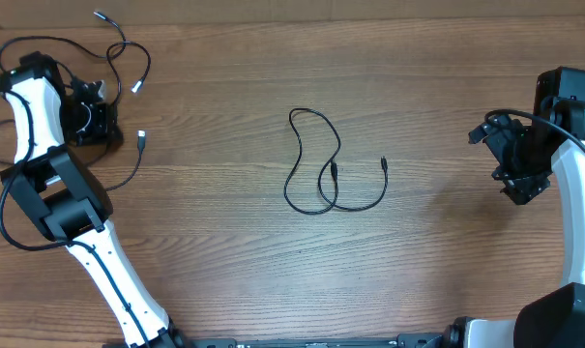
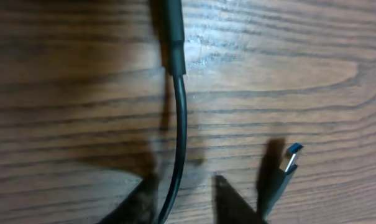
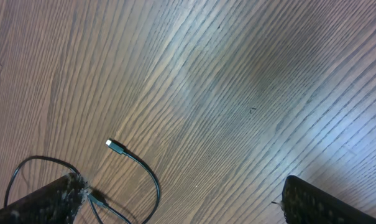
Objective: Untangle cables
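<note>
1. Straddling a thin black cable (image 2: 182, 118), the left gripper (image 2: 184, 202) points down at the worktop (image 2: 312, 74); its 2 fingers (image 2: 234, 202) stand partly spread, 1 on each side of the cord, with a gap wider than the cord and no pinch visible.
2. That cable runs straight up the wrist view from between the fingers to a thicker black sleeve (image 2: 174, 37) at the top.
3. Just to its right, a silver-tipped plug (image 2: 291, 157) lies on the wood, apart from it.
4. From overhead, this gripper sits at the far-left corner, thin cords trailing around it and 3 silver plug ends (image 1: 137, 87) showing nearby; how they cross I cannot tell.
5. The right gripper (image 3: 178, 193) hangs over the right side of the worktop, fingers spread wide, holding nothing.
6. A looped cable (image 1: 316, 164) lies alone in the middle of the worktop, well apart from both grippers, its 2 small ends (image 1: 383, 162) near each other.
</note>
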Robot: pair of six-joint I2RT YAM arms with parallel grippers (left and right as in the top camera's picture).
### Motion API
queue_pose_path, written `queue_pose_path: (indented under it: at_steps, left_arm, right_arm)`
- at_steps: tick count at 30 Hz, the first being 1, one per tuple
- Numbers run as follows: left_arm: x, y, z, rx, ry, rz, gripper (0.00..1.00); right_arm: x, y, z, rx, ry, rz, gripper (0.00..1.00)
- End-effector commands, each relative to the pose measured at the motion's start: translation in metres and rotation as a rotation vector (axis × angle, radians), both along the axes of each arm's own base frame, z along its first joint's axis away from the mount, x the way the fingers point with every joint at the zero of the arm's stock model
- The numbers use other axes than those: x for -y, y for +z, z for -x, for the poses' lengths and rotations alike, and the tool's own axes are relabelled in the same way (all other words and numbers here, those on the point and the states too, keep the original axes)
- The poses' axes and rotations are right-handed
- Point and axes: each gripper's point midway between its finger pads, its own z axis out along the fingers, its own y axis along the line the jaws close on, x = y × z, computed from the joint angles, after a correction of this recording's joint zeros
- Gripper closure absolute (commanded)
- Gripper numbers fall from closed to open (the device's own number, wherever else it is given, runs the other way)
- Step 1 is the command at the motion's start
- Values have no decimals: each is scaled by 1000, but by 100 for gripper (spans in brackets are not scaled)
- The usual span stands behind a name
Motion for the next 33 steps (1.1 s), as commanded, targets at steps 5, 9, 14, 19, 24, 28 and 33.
queue_pose_path:
  at_steps: [5,9,14,19,24,28,33]
  left_arm:
    - [5,-9,2,-21,19,21,96]
    - [2,-4,2,-40,124,29,96]
    - [5,0,11,-82,151,45,96]
    - [0,-1,31,-172,171,17,96]
    - [-7,-1,39,-216,315,31,96]
    - [-17,0,47,-283,585,53,96]
    - [-27,1,58,-367,884,71,96]
  right_arm:
    - [3,2,-2,6,-7,10,0]
    - [3,2,-2,6,-8,10,0]
    - [3,2,-2,6,-8,10,0]
    - [3,2,-2,6,-8,10,0]
    - [3,2,-2,6,-8,10,0]
    - [3,2,-2,6,-8,10,0]
    - [3,2,-2,6,-8,10,0]
